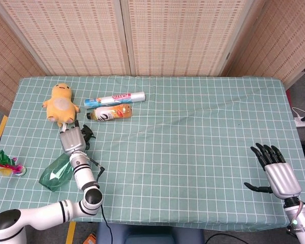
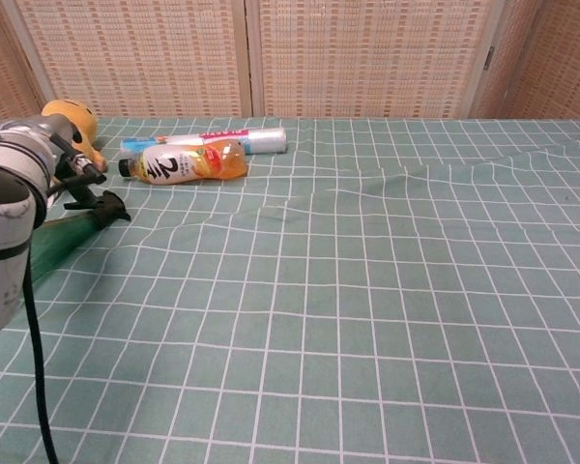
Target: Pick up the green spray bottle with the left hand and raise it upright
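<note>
Head view: right hand [image 1: 273, 171], fingers spread and empty, near the tabletop's [image 1: 203, 132] front right corner; green spray bottle [image 1: 57, 173] lying flat near the front left corner; left hand [image 1: 71, 139], fingers partly curled, empty, above its nozzle end.

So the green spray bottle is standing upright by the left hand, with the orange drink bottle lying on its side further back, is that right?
Not quite. The green spray bottle is lying flat on the table, not upright; the head view shows this. The left hand is above its nozzle end without gripping it. The orange drink bottle does lie on its side further back.
</note>
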`<act>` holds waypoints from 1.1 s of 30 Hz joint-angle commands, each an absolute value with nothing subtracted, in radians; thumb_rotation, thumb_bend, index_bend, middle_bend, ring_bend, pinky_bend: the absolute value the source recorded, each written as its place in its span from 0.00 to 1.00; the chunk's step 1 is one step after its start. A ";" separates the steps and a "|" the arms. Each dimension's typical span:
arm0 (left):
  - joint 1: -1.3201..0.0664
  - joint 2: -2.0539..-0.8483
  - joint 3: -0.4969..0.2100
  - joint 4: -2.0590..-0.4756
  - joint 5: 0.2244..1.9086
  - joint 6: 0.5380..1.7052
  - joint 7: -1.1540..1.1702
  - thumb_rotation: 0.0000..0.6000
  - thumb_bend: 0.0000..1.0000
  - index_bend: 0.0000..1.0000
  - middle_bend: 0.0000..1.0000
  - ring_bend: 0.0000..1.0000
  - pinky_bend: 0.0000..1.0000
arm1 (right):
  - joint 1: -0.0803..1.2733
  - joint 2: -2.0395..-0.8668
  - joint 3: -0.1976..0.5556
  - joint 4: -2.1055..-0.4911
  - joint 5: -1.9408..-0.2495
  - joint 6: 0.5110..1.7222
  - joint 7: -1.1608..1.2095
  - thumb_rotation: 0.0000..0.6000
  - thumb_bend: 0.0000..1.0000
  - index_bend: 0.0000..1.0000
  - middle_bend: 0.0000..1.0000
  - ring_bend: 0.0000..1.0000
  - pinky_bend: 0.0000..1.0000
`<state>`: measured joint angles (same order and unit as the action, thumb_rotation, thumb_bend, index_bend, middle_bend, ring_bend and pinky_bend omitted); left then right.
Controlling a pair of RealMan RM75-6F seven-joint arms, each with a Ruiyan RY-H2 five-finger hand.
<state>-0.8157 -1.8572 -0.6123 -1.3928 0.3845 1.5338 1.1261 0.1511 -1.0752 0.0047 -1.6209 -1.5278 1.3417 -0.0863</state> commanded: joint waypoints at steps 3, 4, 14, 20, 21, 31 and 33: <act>-0.822 -1.863 -0.623 -1.370 0.345 1.531 1.118 1.00 0.22 0.13 0.33 0.31 0.29 | 0.151 -1.076 0.004 -1.622 -1.528 1.342 -0.087 1.00 0.06 0.05 0.00 0.00 0.02; -0.825 -1.864 -0.623 -1.363 0.344 1.534 1.115 1.00 0.22 0.13 0.33 0.31 0.29 | 0.152 -1.075 0.004 -1.623 -1.528 1.340 -0.086 1.00 0.06 0.05 0.00 0.00 0.02; -0.850 -1.879 -0.638 -1.313 0.310 1.542 1.102 1.00 0.22 0.13 0.33 0.31 0.25 | 0.152 -1.073 0.003 -1.624 -1.530 1.341 -0.081 1.00 0.06 0.05 0.00 0.00 0.02; -0.853 -1.883 -0.621 -1.275 0.302 1.516 1.100 1.00 0.22 0.11 0.31 0.30 0.23 | 0.151 -1.073 0.002 -1.623 -1.532 1.342 -0.075 1.00 0.06 0.05 0.00 0.00 0.02; -0.854 -1.882 -0.616 -1.268 0.303 1.511 1.103 1.00 0.22 0.11 0.31 0.29 0.23 | 0.151 -1.073 0.002 -1.623 -1.532 1.342 -0.074 1.00 0.06 0.05 0.00 0.00 0.02; -0.857 -1.891 -0.590 -1.208 0.292 1.475 1.112 1.00 0.22 0.11 0.31 0.29 0.23 | 0.154 -1.070 0.002 -1.626 -1.528 1.336 -0.069 1.00 0.06 0.05 0.00 0.00 0.02; -0.856 -1.895 -0.593 -1.203 0.282 1.469 1.112 1.00 0.22 0.11 0.31 0.29 0.23 | 0.154 -1.070 0.002 -1.626 -1.527 1.335 -0.070 1.00 0.06 0.05 0.00 0.00 0.02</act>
<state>-0.8562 -1.8929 -0.5916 -1.2045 0.2848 1.4713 1.1121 0.1542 -1.0695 0.0016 -1.6260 -1.5274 1.3348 -0.0705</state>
